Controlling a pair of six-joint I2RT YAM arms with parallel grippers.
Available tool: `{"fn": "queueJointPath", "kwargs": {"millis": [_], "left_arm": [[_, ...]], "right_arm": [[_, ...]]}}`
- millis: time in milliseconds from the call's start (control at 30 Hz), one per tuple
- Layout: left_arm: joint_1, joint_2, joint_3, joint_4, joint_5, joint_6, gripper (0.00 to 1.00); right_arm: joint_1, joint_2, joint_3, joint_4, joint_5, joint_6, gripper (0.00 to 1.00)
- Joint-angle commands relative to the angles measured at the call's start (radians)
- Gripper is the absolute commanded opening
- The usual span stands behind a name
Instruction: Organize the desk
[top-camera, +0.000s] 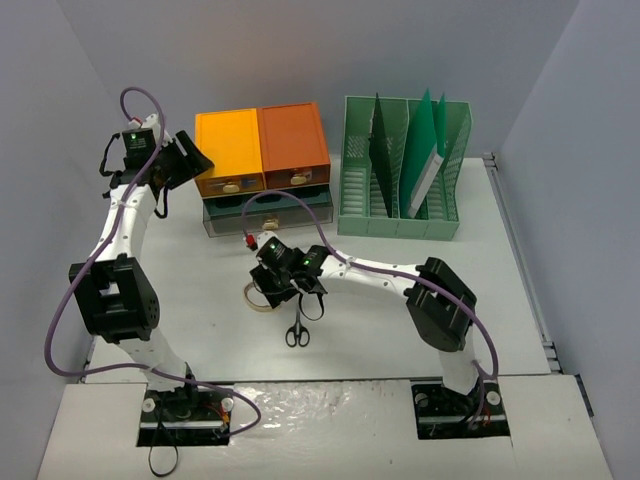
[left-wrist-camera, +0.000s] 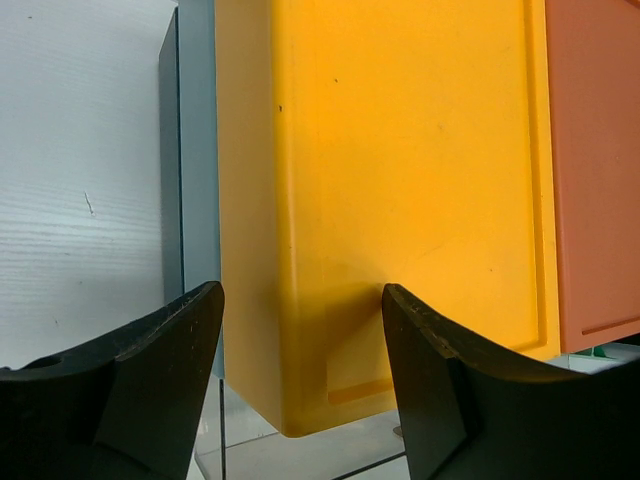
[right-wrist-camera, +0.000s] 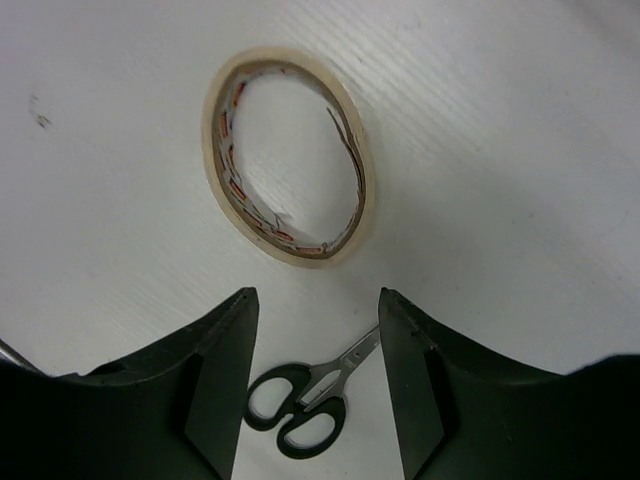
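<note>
Two loose things, tape roll (right-wrist-camera: 358, 190) and scissors (right-wrist-camera: 322, 383), lie mid-way on the surface (right-wrist-camera: 500, 150) just under the half-open, empty right hand (right-wrist-camera: 315, 300), scissors running near-to-far; the open, empty left hand (left-wrist-camera: 300, 300) hangs far-left by the drawers (left-wrist-camera: 400, 150).

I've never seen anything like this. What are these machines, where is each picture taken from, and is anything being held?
Two robot arms are bolted to a white desk, each ending in a two-finger gripper. One picture looks down on the left arm and right arm; the others come from wrist cameras, so the black shapes are fingers. The left gripper, open, faces a yellow drawer unit. The right gripper, open, hangs over a tape roll and scissors. A green file rack stands at the back. Nothing is held.
</note>
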Motion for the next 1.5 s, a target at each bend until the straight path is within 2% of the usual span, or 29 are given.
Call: {"fn": "queueJointPath", "kwargs": {"millis": [0, 400, 633, 900, 1067, 1467], "left_arm": [[0.012, -0.008, -0.031, -0.186, -0.07, 0.08, 0.6], [0.014, -0.004, -0.039, -0.176, -0.06, 0.072, 0.6], [0.014, -0.003, -0.039, -0.175, -0.056, 0.069, 0.6], [0.014, -0.006, -0.045, -0.173, -0.051, 0.066, 0.6], [0.014, -0.006, -0.045, -0.173, -0.049, 0.065, 0.6], [0.015, -0.024, -0.057, -0.164, -0.037, 0.055, 0.6]], "right_arm": [[-0.011, -0.006, -0.007, -0.089, -0.006, 0.054, 0.46], [0.011, -0.059, -0.075, -0.138, 0.013, 0.112, 0.44], [0.025, -0.067, -0.037, -0.232, 0.046, 0.246, 0.39], [0.083, -0.092, -0.015, -0.3, -0.041, 0.413, 0.39], [0.103, -0.099, -0.005, -0.329, -0.069, 0.537, 0.36], [0.141, -0.086, -0.053, -0.342, 0.106, 0.746, 0.36]]}}
